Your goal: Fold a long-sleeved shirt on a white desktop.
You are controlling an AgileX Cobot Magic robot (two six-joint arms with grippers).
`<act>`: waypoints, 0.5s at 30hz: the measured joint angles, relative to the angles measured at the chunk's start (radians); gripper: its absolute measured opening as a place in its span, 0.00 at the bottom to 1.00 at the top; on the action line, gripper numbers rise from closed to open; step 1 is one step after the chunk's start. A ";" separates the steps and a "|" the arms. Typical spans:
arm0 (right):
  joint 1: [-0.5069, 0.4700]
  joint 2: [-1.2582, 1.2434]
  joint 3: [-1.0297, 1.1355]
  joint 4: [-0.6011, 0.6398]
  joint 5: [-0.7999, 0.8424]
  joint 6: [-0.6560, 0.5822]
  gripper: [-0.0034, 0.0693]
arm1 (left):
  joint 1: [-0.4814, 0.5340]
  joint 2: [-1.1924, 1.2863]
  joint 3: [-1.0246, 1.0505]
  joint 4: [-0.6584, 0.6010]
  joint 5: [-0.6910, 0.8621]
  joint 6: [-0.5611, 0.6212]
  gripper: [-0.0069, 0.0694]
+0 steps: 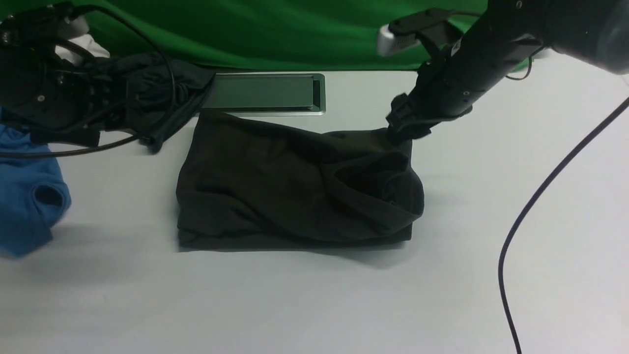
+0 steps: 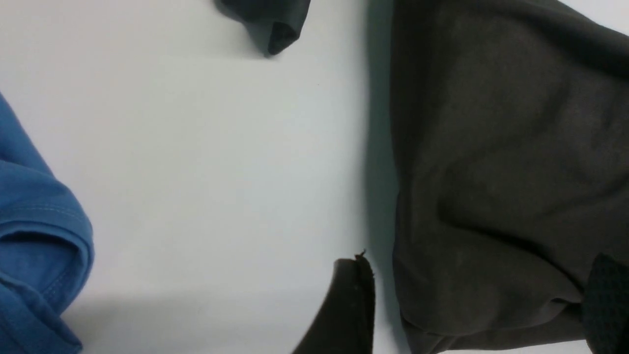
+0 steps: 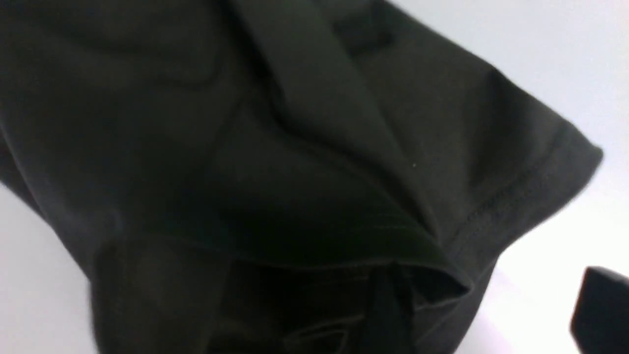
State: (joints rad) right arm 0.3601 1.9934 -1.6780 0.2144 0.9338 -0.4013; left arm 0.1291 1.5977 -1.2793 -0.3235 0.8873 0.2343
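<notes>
The long-sleeved shirt (image 1: 295, 182) lies folded into a dark, rumpled rectangle in the middle of the white desktop (image 1: 314, 295). My right gripper (image 1: 400, 129) is in the air above the shirt's far right corner. In the right wrist view that gripper (image 3: 491, 319) is open: one finger (image 3: 599, 309) stands off the cloth over bare table, and the other is lost against the dark folds of the hem (image 3: 491, 196). My left arm (image 1: 59, 93) hangs raised at the far left. The left gripper (image 2: 479, 305) is open, fingers (image 2: 351, 305) wide apart above the shirt's left edge (image 2: 491, 172).
A charcoal garment (image 1: 167, 88) lies bunched at the back left, its tip (image 2: 268, 19) showing in the left wrist view. A bright blue shirt (image 1: 24, 196) lies at the left edge. The grey cable hatch (image 1: 265, 93) sits behind the shirt. A black cable (image 1: 540, 196) trails across the right side.
</notes>
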 joint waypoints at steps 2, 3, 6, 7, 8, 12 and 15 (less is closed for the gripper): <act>0.000 0.012 0.000 -0.002 -0.006 -0.025 0.70 | 0.000 0.000 0.000 0.000 0.000 0.004 0.87; 0.000 0.024 0.000 -0.005 -0.012 -0.043 0.70 | 0.000 0.000 0.000 0.000 0.000 0.004 0.87; 0.000 0.074 0.000 -0.009 -0.029 -0.068 0.70 | 0.000 0.000 0.000 0.000 0.000 0.005 0.87; 0.000 0.086 0.000 -0.009 -0.035 -0.075 0.70 | 0.000 0.000 0.000 0.000 0.000 0.005 0.87; 0.000 0.104 0.000 -0.012 -0.047 -0.077 0.70 | 0.000 0.000 0.000 0.000 0.000 0.006 0.87; 0.000 0.142 0.000 -0.014 -0.127 -0.080 0.65 | 0.000 0.000 0.000 0.000 0.000 0.007 0.87; 0.000 0.142 0.000 -0.014 -0.192 -0.080 0.41 | 0.000 0.000 0.000 0.000 0.000 0.007 0.87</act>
State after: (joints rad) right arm 0.3601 2.1357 -1.6780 0.2008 0.7419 -0.4813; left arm 0.1291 1.5977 -1.2793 -0.3235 0.8873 0.2415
